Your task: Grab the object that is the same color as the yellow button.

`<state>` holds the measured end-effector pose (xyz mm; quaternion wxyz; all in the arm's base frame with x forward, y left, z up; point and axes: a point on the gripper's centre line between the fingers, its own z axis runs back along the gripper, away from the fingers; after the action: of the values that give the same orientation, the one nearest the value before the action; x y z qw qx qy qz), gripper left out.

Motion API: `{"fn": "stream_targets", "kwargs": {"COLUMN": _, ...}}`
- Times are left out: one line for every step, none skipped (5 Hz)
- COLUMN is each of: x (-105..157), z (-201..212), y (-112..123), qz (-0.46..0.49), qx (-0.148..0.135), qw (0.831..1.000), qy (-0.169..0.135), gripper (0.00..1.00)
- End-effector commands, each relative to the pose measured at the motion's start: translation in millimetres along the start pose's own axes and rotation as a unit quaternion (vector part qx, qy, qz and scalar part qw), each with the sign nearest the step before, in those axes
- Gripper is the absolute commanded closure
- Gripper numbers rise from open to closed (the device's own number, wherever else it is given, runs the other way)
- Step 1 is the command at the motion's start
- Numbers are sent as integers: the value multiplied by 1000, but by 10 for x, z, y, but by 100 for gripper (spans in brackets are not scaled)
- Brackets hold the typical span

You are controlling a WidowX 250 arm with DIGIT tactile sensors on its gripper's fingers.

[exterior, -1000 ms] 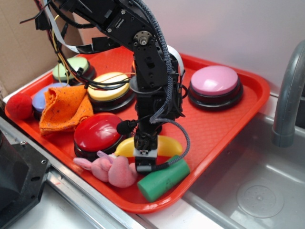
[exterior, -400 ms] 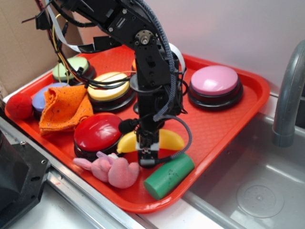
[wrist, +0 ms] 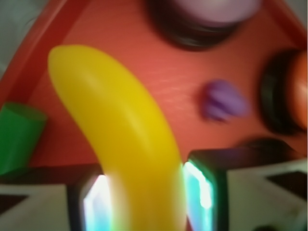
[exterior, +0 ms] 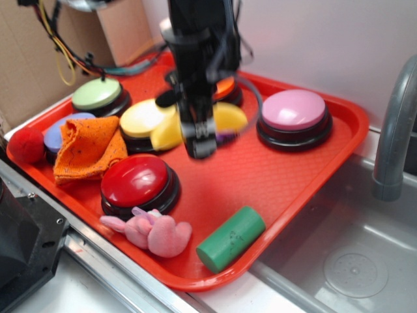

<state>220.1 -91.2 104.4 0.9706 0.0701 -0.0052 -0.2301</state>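
Observation:
The object, a glossy yellow banana-shaped piece (exterior: 231, 117), hangs in the air above the red tray (exterior: 287, 176), crosswise between the fingers of my gripper (exterior: 199, 140). The wrist view shows the object (wrist: 125, 139) filling the gap, with both pads (wrist: 199, 192) pressed against its sides. The gripper (wrist: 144, 202) is shut on it. Just left of the gripper sits the yellow button (exterior: 138, 117), partly hidden by the object's left end.
On the tray are a red button (exterior: 135, 179), a pink plush (exterior: 153, 231), a green cylinder (exterior: 231, 239), an orange cloth (exterior: 88, 147), pink (exterior: 293, 111), light green (exterior: 98, 94) and orange (exterior: 225, 88) buttons. A faucet (exterior: 394, 130) and sink lie to the right.
The gripper has risen from the tray's front and moved toward the back with the yellow object in it. The green cylinder rolled slightly right.

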Motion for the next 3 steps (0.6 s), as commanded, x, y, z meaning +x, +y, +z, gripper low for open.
{"fn": "stream_targets", "kwargs": {"x": -307, "z": 608, "y": 589, "qz": 167, "qx": -12, "qw": 985, "qy": -28, "gripper": 100}}
{"fn": "stream_targets", "kwargs": {"x": -513, "z": 670, "y": 809, "qz": 223, "qx": -15, "qw": 974, "qy": -33, "gripper": 100}}
{"fn": "stream_targets", "kwargs": {"x": -625, "z": 649, "y": 918, "qz": 256, "qx": -5, "qw": 966, "qy": -30, "gripper": 100}}
